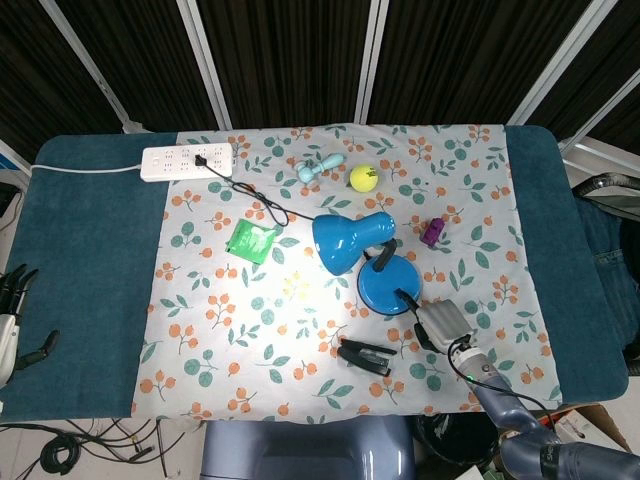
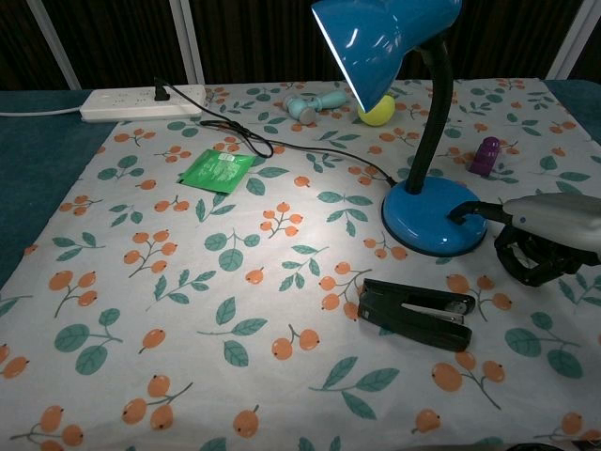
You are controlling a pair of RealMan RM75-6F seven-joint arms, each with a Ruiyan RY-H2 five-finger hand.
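A flat green packet (image 1: pixel 252 240) lies on a white cloth printed with orange berries and green leaves (image 1: pixel 230 330). The cloth covers the middle of a teal table cover (image 1: pixel 80 250).

- Behind the packet and to its left, 1 white power strip (image 1: pixel 188 160) straddles the cloth's left edge.
- Behind it and to its right lies a light-blue dumbbell-shaped toy (image 1: pixel 320 168), with 1 yellow ball (image 1: pixel 363 177) just beyond.
- Well to the packet's right stands a small purple object (image 1: pixel 433 232).
- In front of the packet, towards the right, lies 1 black stapler (image 1: pixel 365 355).
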